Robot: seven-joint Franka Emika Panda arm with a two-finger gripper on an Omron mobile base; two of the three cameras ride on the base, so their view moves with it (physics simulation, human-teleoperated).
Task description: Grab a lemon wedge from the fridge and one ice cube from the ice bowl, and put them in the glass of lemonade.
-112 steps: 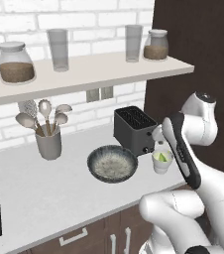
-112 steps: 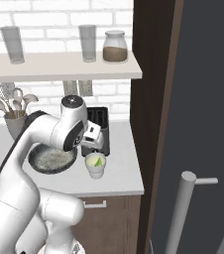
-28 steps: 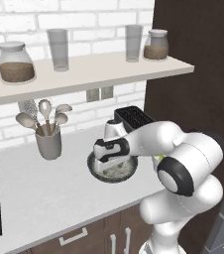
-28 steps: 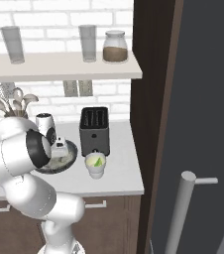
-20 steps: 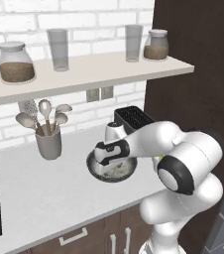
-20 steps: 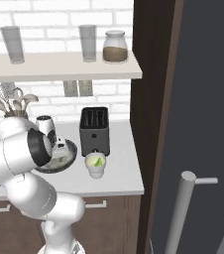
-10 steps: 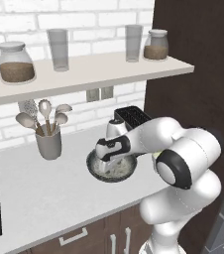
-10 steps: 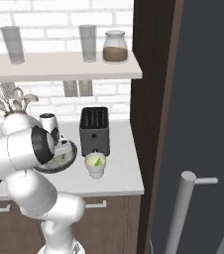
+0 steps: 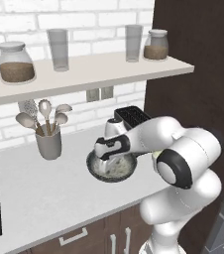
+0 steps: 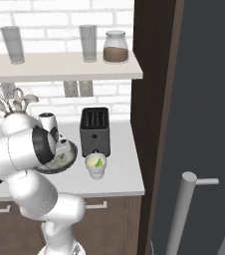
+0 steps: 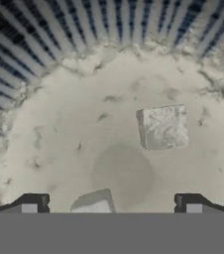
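Note:
My gripper (image 11: 111, 203) is open and hangs low inside the ice bowl (image 9: 95, 171), its fingertips (image 11: 32, 202) wide apart just above the pale speckled floor. One ice cube (image 11: 162, 128) lies ahead and to the right. A second ice cube (image 11: 91, 202) pokes up between the tips, left of centre. In the left base view the hand (image 9: 107, 149) points down into the bowl. The glass of lemonade (image 10: 95, 166) stands in front of the toaster with a lemon wedge (image 10: 99, 162) in it. The ice bowl (image 10: 69, 155) is partly hidden by my arm.
A black toaster (image 10: 94, 130) stands behind the bowl and cup. A grey utensil holder (image 9: 48, 143) sits left of the bowl. The grey fridge door (image 10: 204, 99) with its bar handle (image 10: 184, 209) stands at the right. The shelf (image 9: 84, 72) above carries jars and tall glasses.
The arm swung from the cup to the ice bowl. Over the last second the hand has shifted a little in the bowl. The fingers stay open.

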